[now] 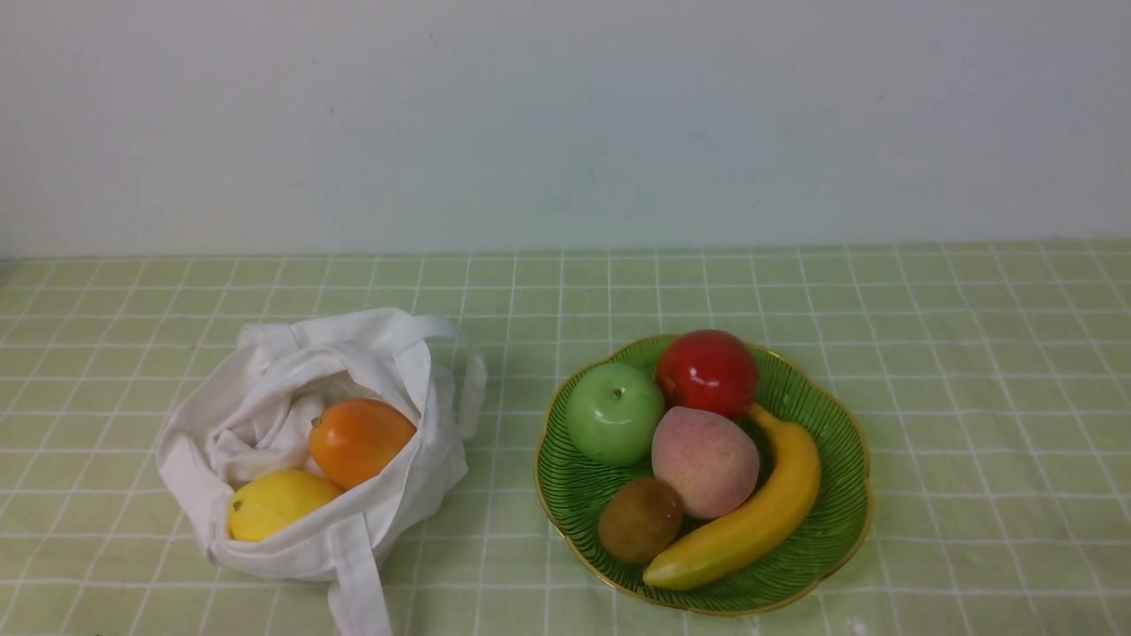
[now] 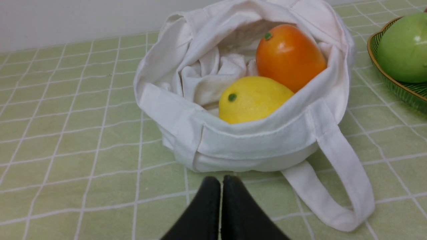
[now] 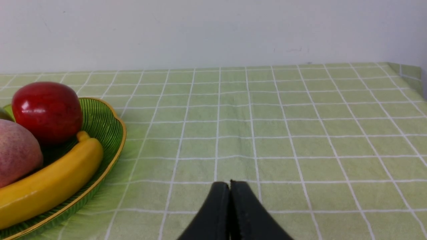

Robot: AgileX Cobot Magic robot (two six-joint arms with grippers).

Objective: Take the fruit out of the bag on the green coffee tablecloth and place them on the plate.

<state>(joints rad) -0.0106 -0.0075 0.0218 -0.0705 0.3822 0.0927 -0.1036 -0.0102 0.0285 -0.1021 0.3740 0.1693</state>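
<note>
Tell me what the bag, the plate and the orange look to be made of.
Bag: soft white woven cloth, matte; it slumps and creases, with stitched seams.
Plate: likely green glass, glossy, ribbed, with a gold rim; plastic is possible.
Orange: probably a plastic replica; the skin is smooth and shiny with a neat green dot for a stem.

Bright, even light; soft shadows; sharp.

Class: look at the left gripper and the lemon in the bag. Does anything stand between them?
Yes. The left gripper, shut, hovers above the cloth just outside the bag. The bag's near wall rises between it and the lemon, hiding the lemon's lower half. The bag's mouth is open on top, so from above nothing visible blocks it.
</note>
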